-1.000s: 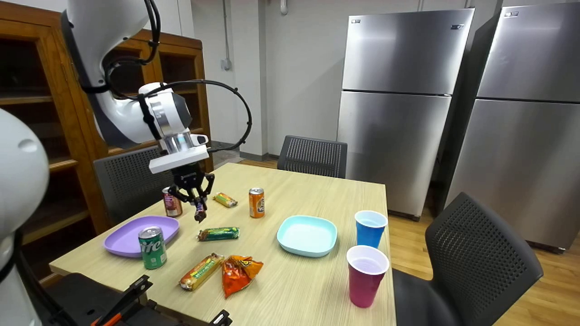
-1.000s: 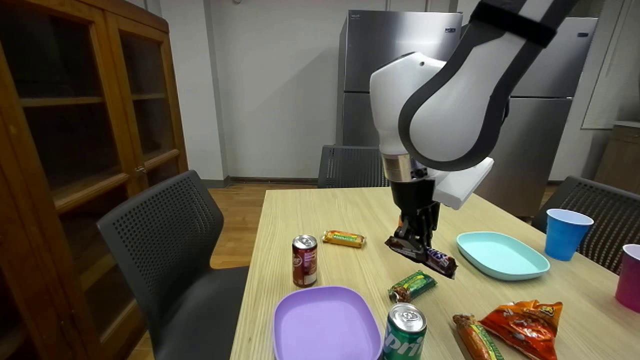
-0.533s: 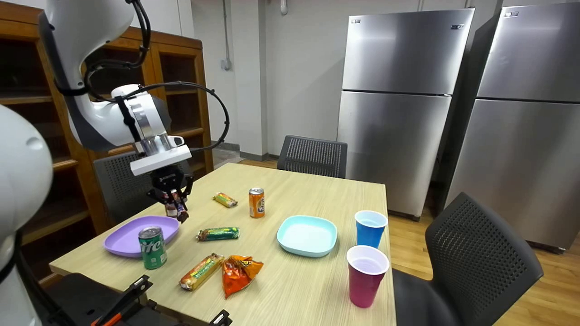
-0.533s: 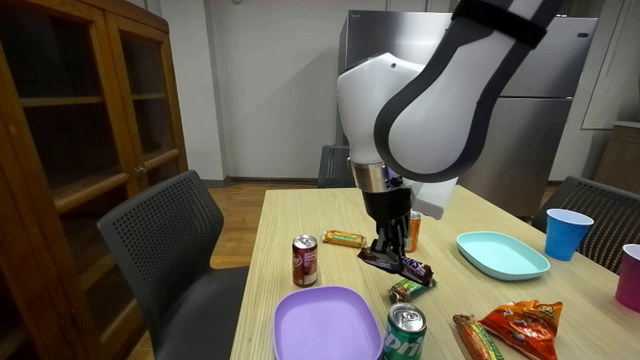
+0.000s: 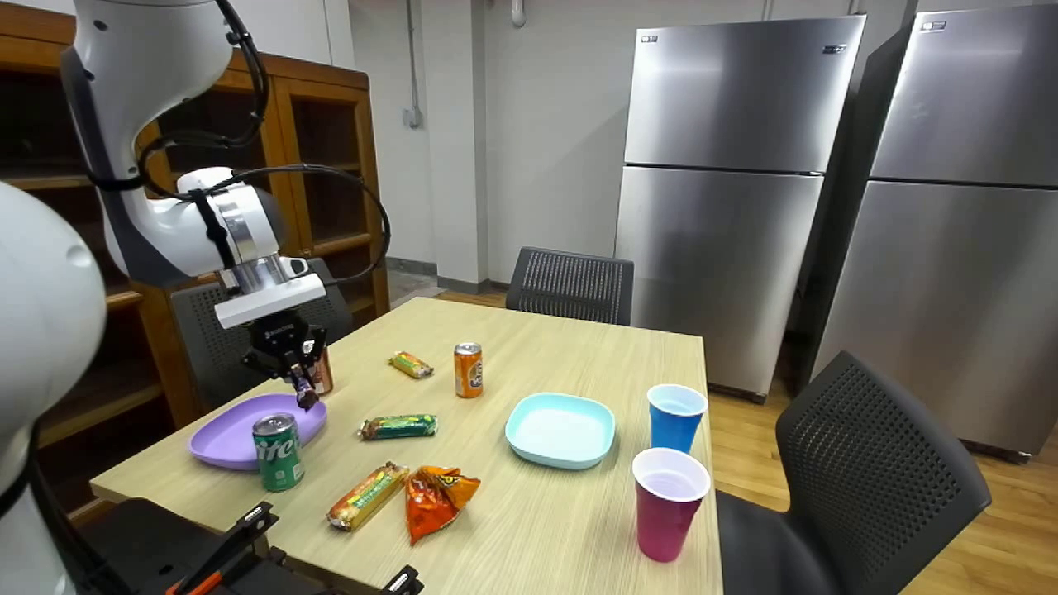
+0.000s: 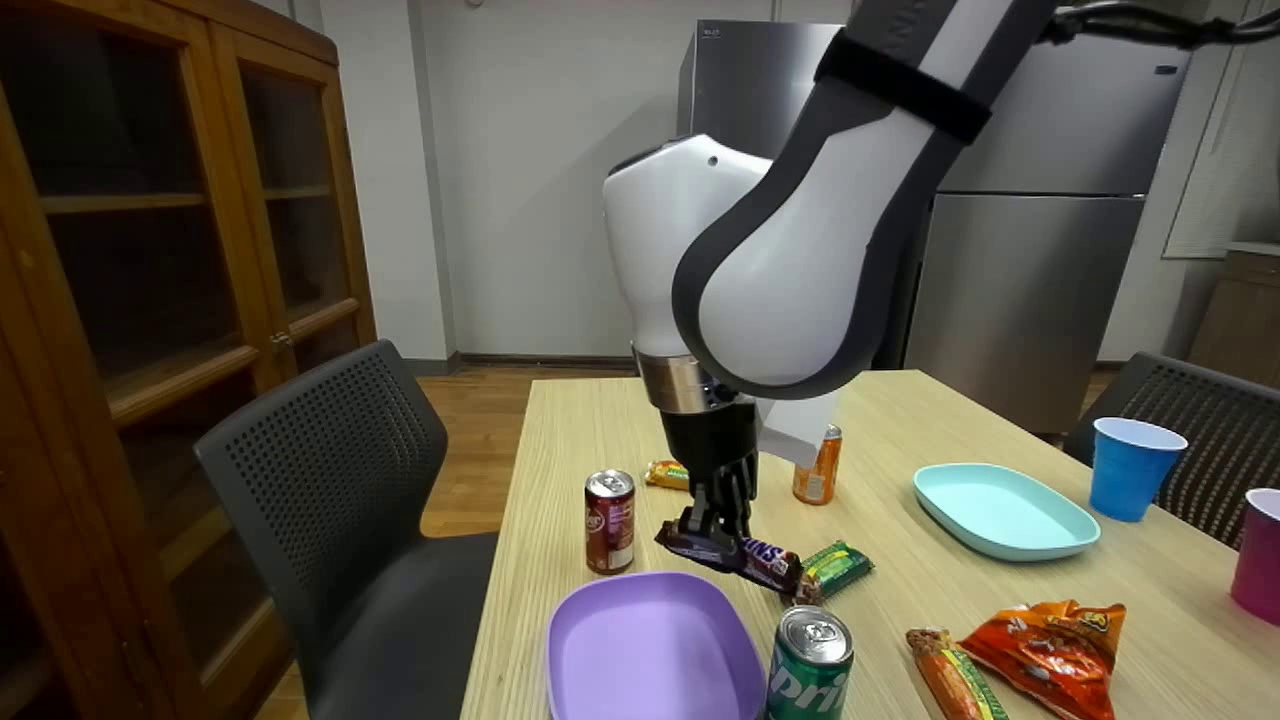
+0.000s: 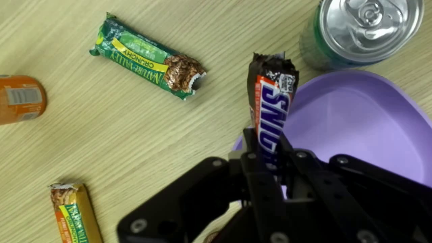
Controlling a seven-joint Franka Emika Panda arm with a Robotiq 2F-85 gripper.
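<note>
While the claw [image 7: 268, 145] is gripping the Snickers bar [image 7: 272, 104] at its middle near the purple plate [image 6: 655, 650], its height not showing clearly, good handling is calling for a firm pinch and a path clear of the green can [image 6: 812, 665]

Break-room type space, office or lab unclear: two tall brushed-steel refrigerators [image 5: 727, 248], pale wood-grain table [image 5: 562, 355], dark grey chairs [image 5: 876, 463] with perforated backs, brown wooden glass-door cabinet [image 6: 185, 300], thin grey conduit [image 5: 412, 62] down off-white wall [image 5: 562, 91], wood-plank floor [image 6: 475, 440].
</note>
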